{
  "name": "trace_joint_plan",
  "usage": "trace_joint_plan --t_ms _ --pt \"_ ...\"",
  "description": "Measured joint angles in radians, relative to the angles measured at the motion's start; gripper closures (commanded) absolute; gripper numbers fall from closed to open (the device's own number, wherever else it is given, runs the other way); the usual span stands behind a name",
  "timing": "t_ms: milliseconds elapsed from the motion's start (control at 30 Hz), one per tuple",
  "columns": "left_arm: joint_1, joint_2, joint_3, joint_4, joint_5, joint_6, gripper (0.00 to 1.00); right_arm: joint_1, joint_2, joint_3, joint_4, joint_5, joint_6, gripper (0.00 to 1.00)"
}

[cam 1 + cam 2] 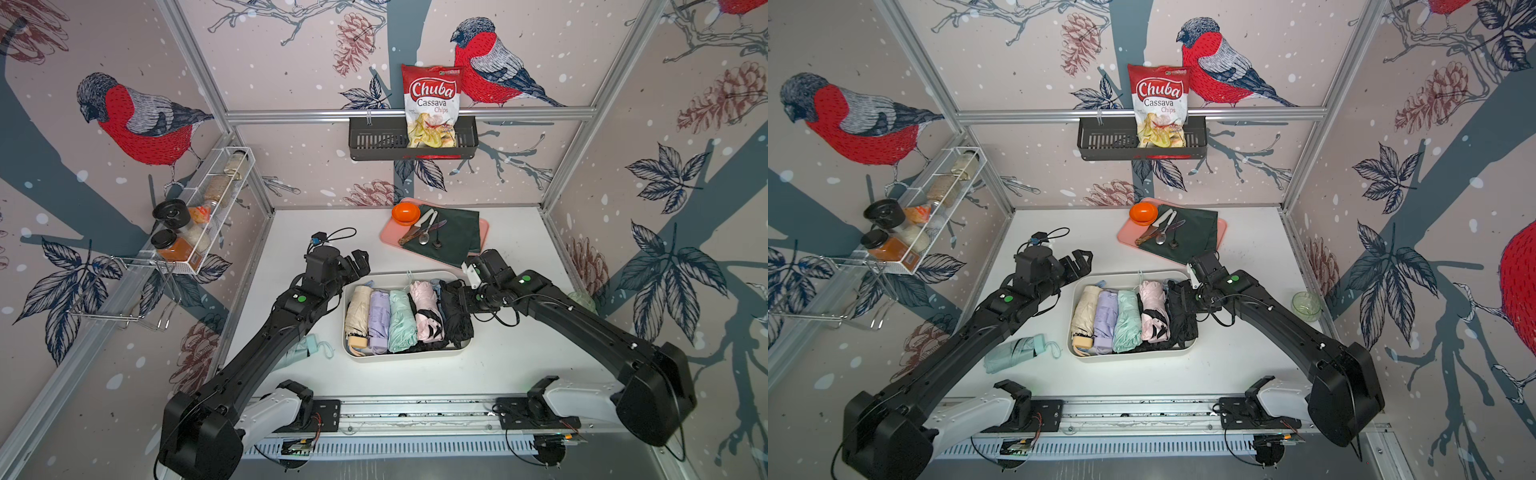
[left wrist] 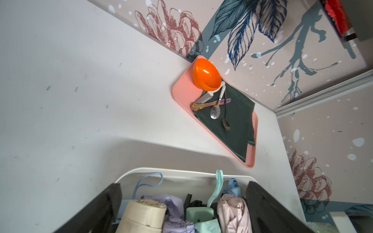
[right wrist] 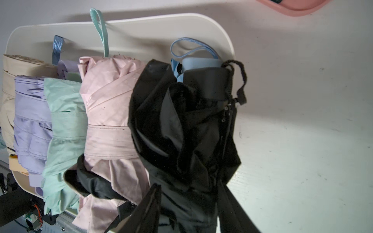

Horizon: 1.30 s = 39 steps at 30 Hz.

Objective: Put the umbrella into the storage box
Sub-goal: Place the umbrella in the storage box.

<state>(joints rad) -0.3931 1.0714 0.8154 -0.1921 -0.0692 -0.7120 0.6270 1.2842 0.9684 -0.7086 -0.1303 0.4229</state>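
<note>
The cream-white storage box (image 1: 415, 356) (image 1: 1133, 357) stands mid-table and holds several folded umbrellas side by side: beige, lilac, mint, pink and black. My right gripper (image 3: 187, 187) is at the box's right end, its fingers closed on either side of the black umbrella (image 3: 181, 121) (image 1: 455, 316). That umbrella lies over a pale blue one against the right wall. My left gripper (image 1: 357, 262) (image 2: 183, 184) hangs open and empty above the box's far left corner. Another folded umbrella, pale teal (image 1: 1015, 353), lies on the table left of the box, partly under my left arm.
A pink tray (image 1: 390, 232) at the back carries an orange bowl (image 1: 406, 212), a dark green cloth and cutlery. A black wall basket (image 1: 374, 143) holds a chips bag. A wire rack of jars (image 1: 199, 216) hangs on the left wall. A green glass bowl (image 1: 1306, 306) sits far right.
</note>
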Motion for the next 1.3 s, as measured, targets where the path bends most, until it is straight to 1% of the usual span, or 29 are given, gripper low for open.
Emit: trace_joint_plan --t_ms 33,133,267,367,400,500,600,667,700,833,1000,1167,1300 --pt "0.006 -0.005 -0.008 -0.009 -0.010 -0.008 0.00 0.007 0.007 -0.002 0.003 0.004 0.003 0.61" --pt "0.026 -0.022 -0.026 -0.057 -0.040 -0.029 0.01 0.021 0.023 -0.026 0.027 0.006 0.016 0.65" --pt "0.052 -0.039 -0.042 -0.138 -0.100 -0.077 0.01 0.031 0.028 -0.070 0.076 0.010 0.029 0.65" --pt "0.066 -0.049 -0.050 -0.209 -0.151 -0.112 0.02 0.032 0.030 -0.085 0.097 0.018 0.042 0.62" --pt "0.072 -0.051 -0.054 -0.236 -0.167 -0.127 0.02 0.032 0.030 -0.085 0.098 0.021 0.046 0.61" --pt "0.106 -0.051 -0.069 -0.307 -0.193 -0.178 0.03 0.033 0.026 -0.076 0.089 0.030 0.047 0.50" --pt "0.154 -0.044 -0.091 -0.377 -0.192 -0.227 0.04 0.034 0.009 -0.054 0.064 0.035 0.046 0.39" --pt "0.187 -0.040 -0.103 -0.426 -0.190 -0.261 0.04 0.034 -0.005 -0.036 0.049 0.036 0.045 0.35" --pt "0.203 -0.040 -0.107 -0.453 -0.188 -0.272 0.05 0.034 -0.012 -0.027 0.043 0.043 0.045 0.31" --pt "0.234 -0.054 -0.103 -0.546 -0.193 -0.338 0.05 0.034 -0.026 0.002 0.041 0.057 0.029 0.19" --pt "0.263 -0.059 -0.046 -0.681 -0.221 -0.443 0.04 0.020 -0.063 0.032 0.020 0.076 0.014 0.12" --pt "0.312 -0.084 -0.027 -0.791 -0.218 -0.549 0.03 -0.032 -0.096 0.046 0.017 0.085 -0.008 0.10" --pt "0.372 -0.148 -0.061 -0.822 -0.183 -0.615 0.05 -0.079 -0.120 0.047 0.017 0.081 -0.034 0.10"
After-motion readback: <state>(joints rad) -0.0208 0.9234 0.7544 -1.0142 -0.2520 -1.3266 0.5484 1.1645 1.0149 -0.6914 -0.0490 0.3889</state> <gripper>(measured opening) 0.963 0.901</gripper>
